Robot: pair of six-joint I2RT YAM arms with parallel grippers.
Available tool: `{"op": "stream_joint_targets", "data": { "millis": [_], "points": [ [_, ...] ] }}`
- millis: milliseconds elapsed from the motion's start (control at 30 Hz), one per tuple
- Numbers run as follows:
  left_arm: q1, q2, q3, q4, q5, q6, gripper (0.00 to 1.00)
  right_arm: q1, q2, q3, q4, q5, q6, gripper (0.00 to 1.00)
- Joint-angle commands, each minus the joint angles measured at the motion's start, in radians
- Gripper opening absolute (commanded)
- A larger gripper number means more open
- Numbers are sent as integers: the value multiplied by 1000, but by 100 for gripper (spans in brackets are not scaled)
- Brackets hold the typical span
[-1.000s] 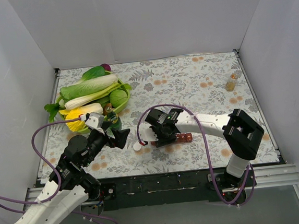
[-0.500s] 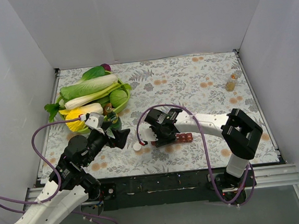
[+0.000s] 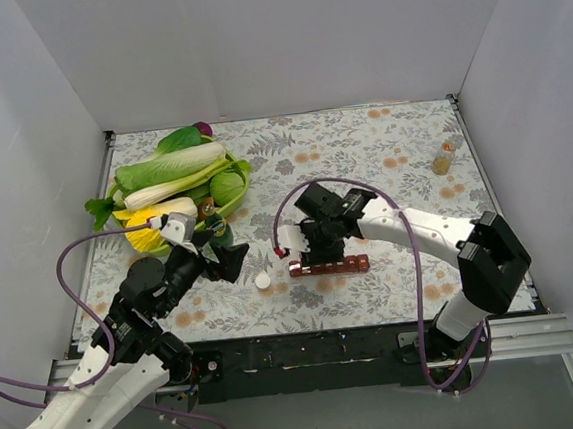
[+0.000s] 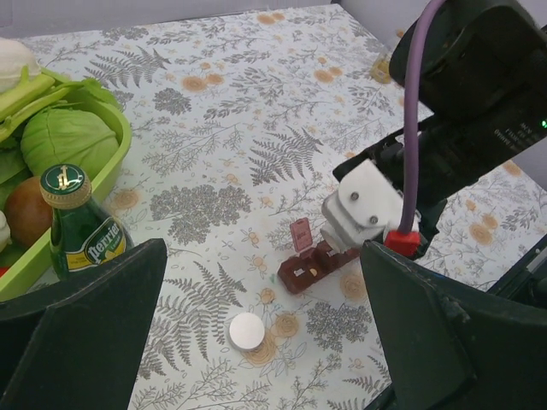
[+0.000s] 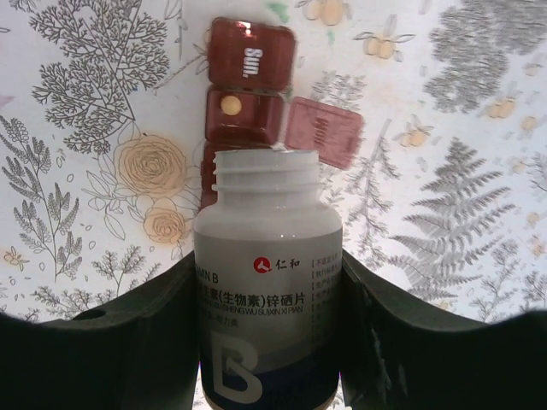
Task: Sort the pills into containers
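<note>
The containers [image 3: 328,265] are a dark red-brown strip lying on the flowered mat. In the right wrist view one compartment [image 5: 241,115] stands open with its lid [image 5: 323,131] swung aside, and a small yellowish pill [image 5: 231,104] lies in it. The neighbouring compartment [image 5: 249,61] is closed. My right gripper [image 5: 267,290] is shut on a grey uncapped pill bottle [image 5: 267,256] whose mouth points at the strip. In the top view the right gripper [image 3: 317,236] hovers just over the strip. My left gripper [image 4: 262,256] is open, left of the strip [image 4: 312,265], empty.
The bottle's white cap [image 3: 262,281] lies on the mat between the left fingers and the strip. A green glass bottle [image 4: 81,231] stands beside a green bowl of vegetables [image 3: 240,182] at the back left. A small amber bottle [image 3: 444,158] stands at the far right.
My right gripper has carried the bottle up a little and turned, so the strip's left end now shows. The left arm and the cap kept still.
</note>
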Motion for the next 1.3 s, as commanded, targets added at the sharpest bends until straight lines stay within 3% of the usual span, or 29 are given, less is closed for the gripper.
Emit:
{"op": "stream_joint_targets", "data": {
  "millis": [0,200,300,400,433,500,533,567,633,667,700,733,767,800,867,967,1067,1267],
  "points": [
    [1,19,73,-1,2,-13,98,-91,-118,107,-49,-220,10,5],
    [3,62,133,-2,-11,-42,98,-249,-219,354,-4,-406,22,5],
    [3,76,174,-4,-34,-60,98,-360,-238,516,122,-530,148,4],
    [3,85,203,2,-47,-82,98,-491,-296,535,333,-684,428,5],
    [3,88,211,1,-49,-90,98,-520,-313,515,501,-716,514,5],
    [3,94,223,2,-47,-109,98,-614,-310,545,596,-838,788,4],
    [3,96,226,5,-47,-116,98,-644,-308,532,768,-871,893,4],
    [3,97,226,13,-46,-120,98,-692,-305,509,878,-951,1182,4],
    [3,99,223,18,-44,-133,98,-733,-293,437,1256,-1015,1592,4],
    [3,100,223,27,-43,-134,98,-758,-267,323,1851,-988,1833,5],
    [3,100,220,30,-38,-136,98,-766,-246,303,2062,-950,2223,6],
    [3,103,220,33,-37,-140,98,-770,-235,300,2175,-917,2289,7],
    [3,103,219,32,-35,-142,98,-770,-277,280,2148,-922,2265,7],
    [3,102,214,33,-31,-142,98,-770,-307,267,2102,-937,2135,7],
    [3,97,204,39,-31,-142,98,-776,-313,274,2048,-968,2145,7],
    [3,100,176,61,-21,-140,98,-766,-336,214,2196,-977,2196,8],
    [3,117,174,68,2,-134,98,-764,-359,205,2131,-1104,2064,8],
    [3,138,158,76,34,-104,98,-734,-400,-55,2105,-1277,1867,7]
  ]
}}
